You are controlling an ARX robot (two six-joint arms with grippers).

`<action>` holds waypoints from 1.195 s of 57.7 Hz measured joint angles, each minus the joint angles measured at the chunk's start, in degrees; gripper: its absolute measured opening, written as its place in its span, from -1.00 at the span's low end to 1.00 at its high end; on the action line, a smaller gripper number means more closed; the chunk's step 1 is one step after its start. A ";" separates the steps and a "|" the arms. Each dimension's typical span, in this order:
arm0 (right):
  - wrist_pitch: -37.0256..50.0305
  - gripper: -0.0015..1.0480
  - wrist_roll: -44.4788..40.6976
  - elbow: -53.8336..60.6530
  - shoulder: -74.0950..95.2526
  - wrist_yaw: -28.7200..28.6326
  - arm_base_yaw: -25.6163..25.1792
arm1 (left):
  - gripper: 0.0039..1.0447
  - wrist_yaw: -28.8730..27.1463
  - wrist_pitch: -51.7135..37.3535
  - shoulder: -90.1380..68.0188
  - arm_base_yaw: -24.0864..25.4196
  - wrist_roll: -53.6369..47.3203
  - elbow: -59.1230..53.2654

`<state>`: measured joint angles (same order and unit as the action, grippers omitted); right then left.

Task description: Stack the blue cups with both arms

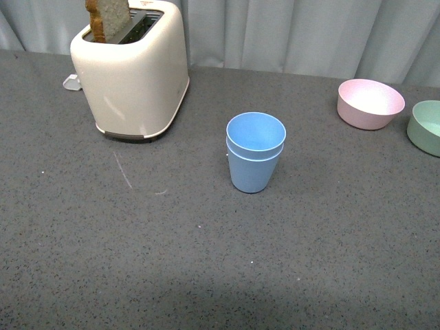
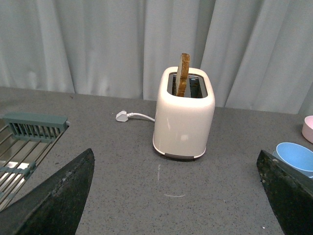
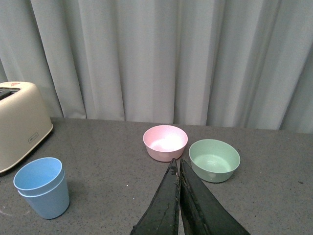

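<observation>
The two blue cups [image 1: 254,152] stand nested, one inside the other, upright on the grey table near its middle. The stack also shows in the right wrist view as blue cups [image 3: 41,187], and its rim shows at the edge of the left wrist view as blue cups [image 2: 295,156]. Neither arm appears in the front view. My left gripper [image 2: 176,183] is open, its black fingers [image 2: 61,196] wide apart over bare table, away from the cups. My right gripper [image 3: 177,164] is shut with nothing in it, well apart from the stack.
A cream toaster [image 1: 134,69] with a slice of bread [image 1: 106,17] stands at the back left, its white plug [image 2: 122,116] behind it. A pink bowl [image 1: 370,103] and a pale green bowl [image 1: 427,127] sit at the right. A dish rack [image 2: 27,142] lies far left.
</observation>
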<state>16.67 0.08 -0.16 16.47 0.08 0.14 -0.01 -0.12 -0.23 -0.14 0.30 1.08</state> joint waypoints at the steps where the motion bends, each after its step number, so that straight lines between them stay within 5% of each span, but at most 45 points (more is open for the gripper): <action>1: -0.33 -0.98 0.00 0.00 -0.35 0.00 0.00 | 0.88 0.00 0.00 0.00 0.00 -0.02 0.00; 37: -16.55 -0.98 -0.04 -0.04 -16.22 -0.15 0.00 | 0.88 0.00 0.02 0.02 0.00 -0.02 0.00; 64: -16.57 0.82 -0.09 -0.04 -16.24 -0.17 0.00 | 0.88 -0.02 0.04 0.02 0.00 0.00 0.00; 69: -16.57 0.80 -0.07 -0.04 -16.24 -0.15 0.00 | 0.88 -0.02 0.04 0.02 0.00 -0.02 0.00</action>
<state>0.10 0.01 -0.21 0.23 -0.08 0.14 -0.03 -0.08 -0.21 -0.14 0.27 1.08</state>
